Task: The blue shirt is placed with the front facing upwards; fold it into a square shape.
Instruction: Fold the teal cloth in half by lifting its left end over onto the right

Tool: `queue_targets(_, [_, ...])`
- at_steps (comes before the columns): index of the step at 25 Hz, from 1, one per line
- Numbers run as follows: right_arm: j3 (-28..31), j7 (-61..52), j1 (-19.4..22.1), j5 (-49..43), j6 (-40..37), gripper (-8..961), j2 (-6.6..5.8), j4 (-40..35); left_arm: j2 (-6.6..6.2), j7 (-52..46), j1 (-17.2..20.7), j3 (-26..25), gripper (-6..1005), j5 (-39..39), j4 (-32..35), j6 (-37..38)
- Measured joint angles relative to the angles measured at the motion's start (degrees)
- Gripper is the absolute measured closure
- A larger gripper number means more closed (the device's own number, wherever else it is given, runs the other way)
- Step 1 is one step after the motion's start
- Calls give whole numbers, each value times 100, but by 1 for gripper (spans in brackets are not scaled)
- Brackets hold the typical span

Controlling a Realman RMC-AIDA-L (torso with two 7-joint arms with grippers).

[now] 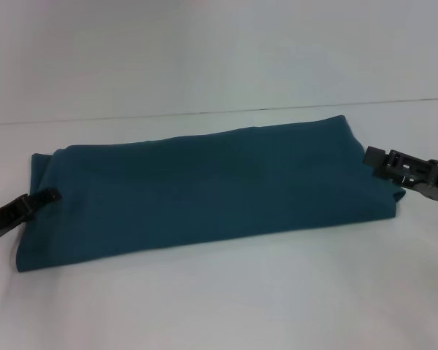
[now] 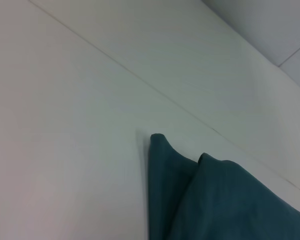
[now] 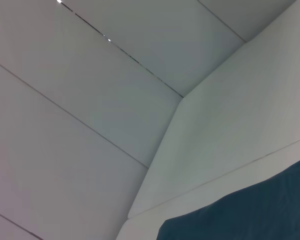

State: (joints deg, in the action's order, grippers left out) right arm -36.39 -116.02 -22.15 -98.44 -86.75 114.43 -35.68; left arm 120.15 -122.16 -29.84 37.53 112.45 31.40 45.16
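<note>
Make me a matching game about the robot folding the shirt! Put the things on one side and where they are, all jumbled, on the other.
Things:
1. blue shirt
2. left claw
3. right claw
4. table

Places:
A. at the shirt's right end
B. underneath the shirt
C. folded into a long strip across the middle
D. at the shirt's left end

Pairs: 1-C, 2-D, 3-A, 4-B

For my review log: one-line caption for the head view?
Blue shirt folded into a long band on the white table, left gripper and right gripper at its ends.
</note>
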Motion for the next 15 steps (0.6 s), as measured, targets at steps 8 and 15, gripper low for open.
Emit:
queue_targets(8, [10, 1, 0, 23, 1, 74, -17, 6, -22, -162, 46, -16, 222, -21, 349, 274])
queue_targets(15, [5, -20, -8, 7, -43, 78, -48, 8, -721, -2265, -196, 216, 224, 634, 436, 1706])
